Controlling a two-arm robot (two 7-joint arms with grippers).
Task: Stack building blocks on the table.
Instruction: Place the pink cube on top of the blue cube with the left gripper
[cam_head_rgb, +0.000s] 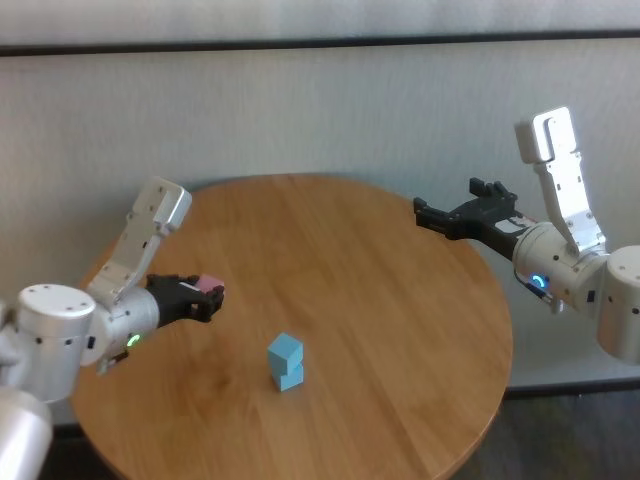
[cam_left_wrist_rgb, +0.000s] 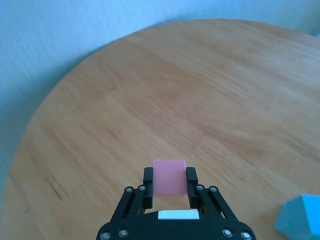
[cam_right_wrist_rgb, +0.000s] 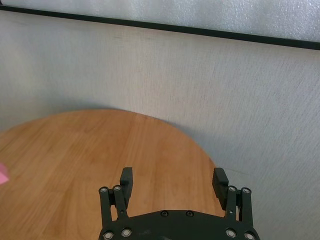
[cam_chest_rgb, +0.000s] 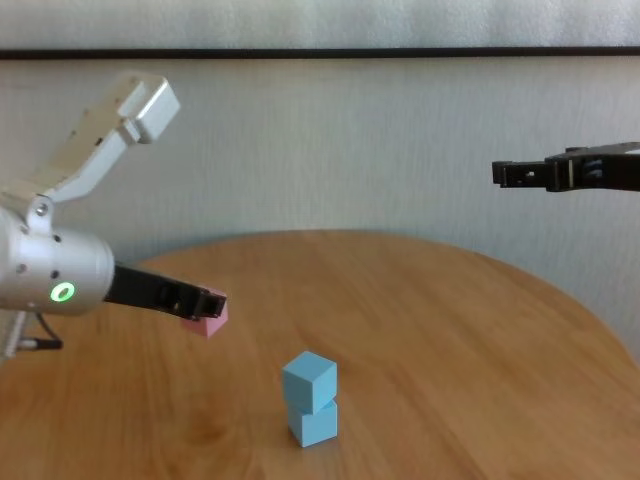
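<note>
Two light blue building blocks (cam_head_rgb: 285, 362) (cam_chest_rgb: 311, 396) stand one on the other near the front middle of the round wooden table (cam_head_rgb: 380, 290); the upper one sits slightly twisted. My left gripper (cam_head_rgb: 208, 296) (cam_left_wrist_rgb: 169, 182) (cam_chest_rgb: 206, 305) is shut on the pink block (cam_left_wrist_rgb: 169, 176) (cam_chest_rgb: 208, 317) and holds it clear above the table, to the left of the stack. A corner of the blue stack (cam_left_wrist_rgb: 300, 216) shows in the left wrist view. My right gripper (cam_head_rgb: 440, 213) (cam_right_wrist_rgb: 172, 180) (cam_chest_rgb: 515, 173) hangs open and empty, high over the table's far right edge.
A pale wall with a dark rail (cam_head_rgb: 320, 42) runs close behind the table. The table's edge (cam_right_wrist_rgb: 200, 147) curves under the right gripper, with the wall beyond. Bare wood (cam_left_wrist_rgb: 190, 90) lies ahead of the left gripper.
</note>
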